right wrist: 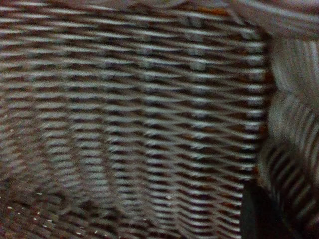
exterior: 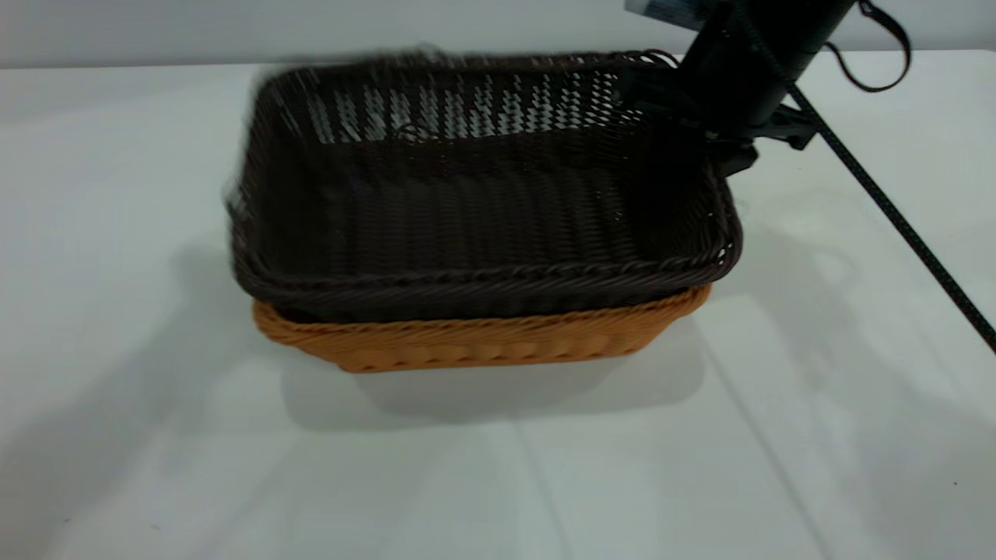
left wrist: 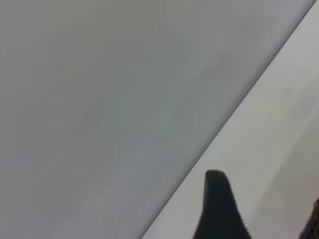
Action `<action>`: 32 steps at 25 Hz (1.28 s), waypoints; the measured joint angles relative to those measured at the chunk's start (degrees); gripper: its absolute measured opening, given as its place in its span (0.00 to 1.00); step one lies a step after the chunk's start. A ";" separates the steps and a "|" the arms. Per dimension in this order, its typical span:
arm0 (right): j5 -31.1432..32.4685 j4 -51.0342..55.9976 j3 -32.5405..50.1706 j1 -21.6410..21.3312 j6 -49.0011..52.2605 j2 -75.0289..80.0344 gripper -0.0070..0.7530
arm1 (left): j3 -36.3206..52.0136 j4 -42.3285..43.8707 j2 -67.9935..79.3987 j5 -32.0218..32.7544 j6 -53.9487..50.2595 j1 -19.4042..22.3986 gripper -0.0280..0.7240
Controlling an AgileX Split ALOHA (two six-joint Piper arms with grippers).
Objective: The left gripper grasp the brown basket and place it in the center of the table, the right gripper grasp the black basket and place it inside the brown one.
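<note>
The black basket (exterior: 482,210) sits nested in the brown basket (exterior: 482,342) at the middle of the white table (exterior: 778,435). Its near rim rests just above the brown rim, and only the brown basket's front wall shows. My right gripper (exterior: 727,152) is at the black basket's far right corner, shut on the rim. The right wrist view shows one finger (right wrist: 259,214) against the dark woven wall (right wrist: 139,124). My left gripper (left wrist: 266,199) is out of the exterior view. It is open and empty over bare table (left wrist: 279,124).
The right arm's black cable (exterior: 895,218) runs down across the table's right side. The table's edge (left wrist: 224,129) shows in the left wrist view with grey wall beyond it.
</note>
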 joint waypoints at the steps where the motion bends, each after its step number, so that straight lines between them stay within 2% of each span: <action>1: 0.00 -0.06 0.00 -0.16 0.35 0.04 0.15 | 0.00 0.00 0.00 0.00 0.00 0.00 0.62; 5: -0.50 -0.24 0.00 -0.18 1.89 0.04 0.17 | 0.00 0.00 0.00 0.02 0.00 0.00 0.62; 7: -0.66 -0.24 0.00 -0.06 1.96 0.04 0.22 | 0.00 0.00 0.00 0.02 0.00 0.00 0.62; 9: -0.63 0.15 0.00 0.05 2.00 0.04 0.31 | 0.00 0.00 0.00 0.02 0.00 0.00 0.62; 12: 0.93 0.84 -0.01 0.46 0.81 -0.17 0.54 | 0.00 0.00 -0.13 0.76 -0.04 0.00 0.62; 15: 5.42 0.12 -0.01 0.52 -3.38 -1.50 0.73 | 0.12 0.06 -1.19 1.90 -0.04 0.00 0.62; 18: 9.44 -2.87 -0.01 0.52 -5.22 -4.54 0.83 | 0.18 0.16 -3.58 3.76 -0.04 0.00 0.62; 21: 10.54 -4.98 -0.01 0.52 -3.81 -8.35 0.83 | 0.18 0.21 -6.30 5.27 -0.69 0.00 0.62; 25: 12.74 -6.32 -0.01 0.52 -2.30 -13.69 0.77 | 0.18 0.57 -9.48 8.58 -3.18 0.00 0.62; 29: 19.42 -8.28 -0.01 0.52 -0.91 -22.21 0.71 | 0.18 2.31 -14.06 14.17 -5.42 0.00 0.62; 32: 24.46 -10.79 -0.01 0.52 0.57 -29.31 0.70 | 0.18 6.68 -18.27 19.39 -10.20 0.00 0.62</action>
